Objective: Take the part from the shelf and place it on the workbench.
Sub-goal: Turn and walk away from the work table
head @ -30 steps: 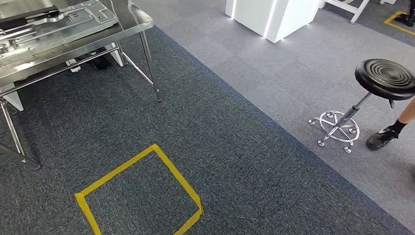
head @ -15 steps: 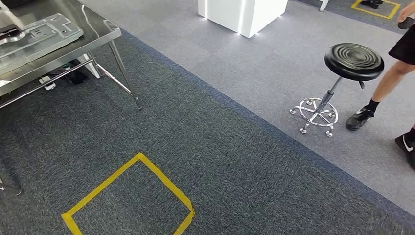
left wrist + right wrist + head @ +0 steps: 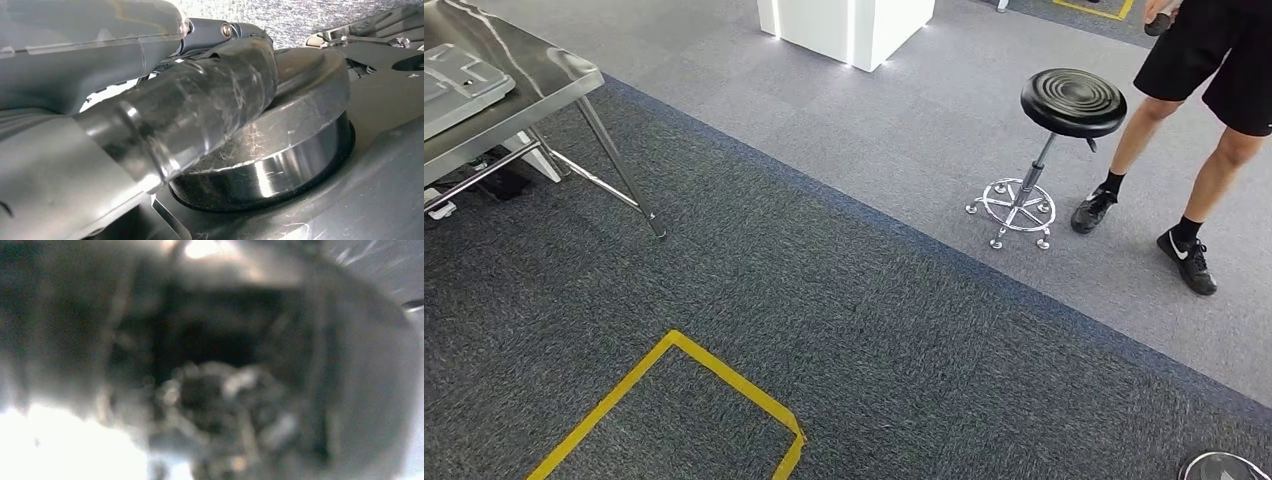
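Note:
In the left wrist view my left hand (image 3: 190, 110) lies on a grey stamped metal part (image 3: 385, 165), its thick thumb pressed over the part's round raised boss (image 3: 300, 150); the hand seems to hold the part. The right wrist view is dark and blurred: my right hand (image 3: 210, 390) is a vague shape close to the lens, and I cannot tell how its fingers lie. A silvery rounded edge (image 3: 1224, 466) peeks in at the head view's bottom right corner. A steel table (image 3: 554, 75) at the far left carries another stamped metal sheet (image 3: 454, 85).
A black round stool (image 3: 1072, 100) on a chrome wheeled base stands at the upper right, with a person (image 3: 1214, 60) in black shorts right beside it. A white pedestal (image 3: 844, 25) stands at the back. A yellow tape square (image 3: 724, 385) marks the dark carpet below.
The camera has swung to the right: table, tape square and stool have all slid left in the picture. The person beside the stool now shows more fully.

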Controlling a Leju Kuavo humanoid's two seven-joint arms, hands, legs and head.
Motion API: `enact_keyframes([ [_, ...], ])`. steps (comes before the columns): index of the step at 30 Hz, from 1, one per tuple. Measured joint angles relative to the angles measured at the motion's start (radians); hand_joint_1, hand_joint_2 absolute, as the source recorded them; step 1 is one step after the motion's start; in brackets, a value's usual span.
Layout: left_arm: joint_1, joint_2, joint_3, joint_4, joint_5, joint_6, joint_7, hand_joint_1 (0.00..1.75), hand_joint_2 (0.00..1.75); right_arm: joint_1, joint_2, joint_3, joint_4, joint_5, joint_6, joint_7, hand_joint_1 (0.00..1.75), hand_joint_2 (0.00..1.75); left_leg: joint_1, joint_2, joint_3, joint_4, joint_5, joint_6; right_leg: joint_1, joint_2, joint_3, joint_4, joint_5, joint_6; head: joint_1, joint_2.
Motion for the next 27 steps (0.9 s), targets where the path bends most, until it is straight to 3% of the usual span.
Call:
enact_keyframes([
  [2, 0.000, 0.000, 0.001, 0.000, 0.011, -0.002, 0.001, 0.00, 0.00, 0.000, 0.000, 0.000, 0.000, 0.000, 0.000, 0.002, 0.00, 0.00, -0.001, 0.016, 0.008, 0.000, -0.006, -0.005, 0.002, -0.028, 0.071, -0.132, 0.062, -0.005, 0.000, 0.000],
  [4, 0.001, 0.001, 0.003, 0.000, 0.015, -0.008, 0.001, 0.00, 0.00, -0.002, 0.000, 0.001, 0.000, 0.001, 0.001, 0.008, 0.00, 0.00, -0.007, 0.027, 0.013, 0.000, -0.013, -0.014, 0.008, -0.055, 0.122, -0.231, 0.093, -0.016, 0.000, 0.000],
  [5, 0.001, 0.002, 0.003, 0.001, 0.015, -0.011, 0.001, 0.00, 0.00, -0.003, 0.000, 0.002, 0.000, 0.001, 0.001, 0.012, 0.00, 0.00, -0.010, 0.032, 0.015, -0.001, -0.015, -0.019, 0.011, -0.060, 0.126, -0.246, 0.093, -0.020, 0.000, 0.000],
  [7, 0.002, 0.003, 0.003, 0.001, 0.015, -0.014, 0.000, 0.00, 0.00, -0.003, 0.000, 0.005, 0.000, 0.001, 0.001, 0.018, 0.00, 0.00, -0.012, 0.043, 0.022, -0.005, -0.019, -0.027, 0.010, -0.041, 0.125, -0.250, 0.096, -0.030, 0.000, 0.000],
  [9, 0.002, 0.003, 0.003, 0.002, 0.015, -0.017, 0.000, 0.00, 0.00, -0.004, 0.000, 0.007, 0.000, 0.001, 0.001, 0.022, 0.00, 0.00, -0.012, 0.022, 0.018, 0.016, -0.039, -0.035, 0.004, -0.024, 0.130, -0.261, 0.102, -0.042, 0.000, 0.000],
  [11, -0.001, 0.004, 0.003, 0.002, 0.016, -0.023, -0.002, 0.00, 0.00, -0.004, 0.001, 0.008, 0.000, 0.001, 0.002, 0.022, 0.00, 0.00, -0.011, -0.020, -0.027, 0.115, -0.097, -0.040, 0.003, -0.010, 0.134, -0.267, 0.106, -0.053, 0.000, 0.000],
  [13, -0.007, 0.003, 0.003, 0.002, 0.019, -0.028, -0.003, 0.00, 0.00, -0.004, 0.001, 0.008, 0.000, 0.002, 0.003, 0.022, 0.00, 0.00, -0.012, -0.037, -0.095, 0.249, -0.152, -0.040, 0.008, 0.009, 0.133, -0.265, 0.105, -0.059, -0.001, 0.000],
  [14, -0.010, 0.003, 0.004, 0.002, 0.021, -0.031, -0.002, 0.00, 0.00, -0.004, 0.002, 0.008, 0.000, 0.002, 0.004, 0.022, 0.00, 0.00, -0.012, -0.039, -0.114, 0.283, -0.154, -0.038, 0.010, 0.020, 0.133, -0.264, 0.105, -0.060, -0.001, 0.000],
  [15, -0.011, 0.003, 0.004, 0.002, 0.025, -0.032, 0.000, 0.00, 0.00, -0.004, 0.002, 0.009, 0.000, 0.002, 0.005, 0.022, 0.00, 0.00, -0.013, -0.042, -0.116, 0.281, -0.136, -0.036, 0.012, 0.033, 0.133, -0.261, 0.104, -0.060, -0.001, 0.000],
  [16, -0.011, 0.003, 0.005, 0.002, 0.028, -0.033, 0.003, 0.00, 0.00, -0.004, 0.002, 0.009, 0.000, 0.002, 0.006, 0.022, 0.00, 0.00, -0.013, -0.046, -0.099, 0.239, -0.101, -0.034, 0.013, 0.046, 0.133, -0.258, 0.104, -0.060, -0.001, 0.000],
  [17, -0.009, 0.003, 0.006, 0.002, 0.031, -0.033, 0.005, 0.00, 0.00, -0.004, 0.002, 0.009, 0.000, 0.002, 0.007, 0.021, 0.00, 0.00, -0.012, -0.058, -0.071, 0.171, -0.058, -0.030, 0.013, 0.060, 0.133, -0.255, 0.103, -0.059, -0.001, 0.000],
  [19, -0.006, 0.003, 0.006, 0.003, 0.033, -0.034, 0.009, 0.00, 0.00, -0.005, 0.003, 0.010, 0.000, 0.002, 0.007, 0.020, 0.00, 0.00, -0.011, -0.092, -0.026, 0.054, -0.005, -0.024, 0.015, 0.082, 0.128, -0.247, 0.101, -0.054, -0.001, 0.000],
  [21, -0.006, 0.002, 0.007, 0.003, 0.035, -0.035, 0.006, 0.00, 0.00, -0.004, 0.004, 0.010, 0.000, 0.002, 0.007, 0.019, 0.00, 0.00, -0.013, -0.103, -0.016, 0.018, 0.002, -0.017, 0.014, 0.098, 0.120, -0.244, 0.102, -0.044, -0.001, 0.000],
  [22, -0.006, 0.002, 0.007, 0.003, 0.035, -0.035, 0.002, 0.00, 0.00, -0.002, 0.005, 0.010, 0.000, 0.002, 0.009, 0.019, 0.00, 0.00, -0.014, -0.095, -0.015, 0.014, 0.006, -0.012, 0.013, 0.106, 0.117, -0.245, 0.104, -0.037, -0.001, 0.000],
  [24, -0.005, 0.001, 0.007, 0.003, 0.032, -0.032, -0.010, 0.00, 0.00, 0.001, 0.006, 0.011, 0.000, 0.000, 0.012, 0.018, 0.00, 0.00, -0.012, -0.076, -0.009, 0.002, 0.015, 0.001, 0.013, 0.085, 0.110, -0.230, 0.092, -0.029, 0.000, 0.000],
  [25, -0.003, 0.001, 0.007, 0.003, 0.031, -0.029, -0.016, 0.00, 0.00, 0.001, 0.006, 0.011, 0.000, -0.001, 0.013, 0.018, 0.00, 0.00, -0.011, -0.064, -0.006, -0.004, 0.019, 0.007, 0.013, 0.062, 0.097, -0.201, 0.072, -0.025, 0.000, 0.000],
  [27, 0.003, 0.000, 0.007, 0.003, 0.029, -0.026, -0.023, 0.00, 0.00, 0.000, 0.006, 0.011, 0.000, -0.003, 0.014, 0.018, 0.00, 0.00, -0.011, -0.041, -0.006, -0.008, 0.021, 0.012, 0.011, 0.017, 0.045, -0.091, 0.009, -0.016, 0.000, 0.000],
])
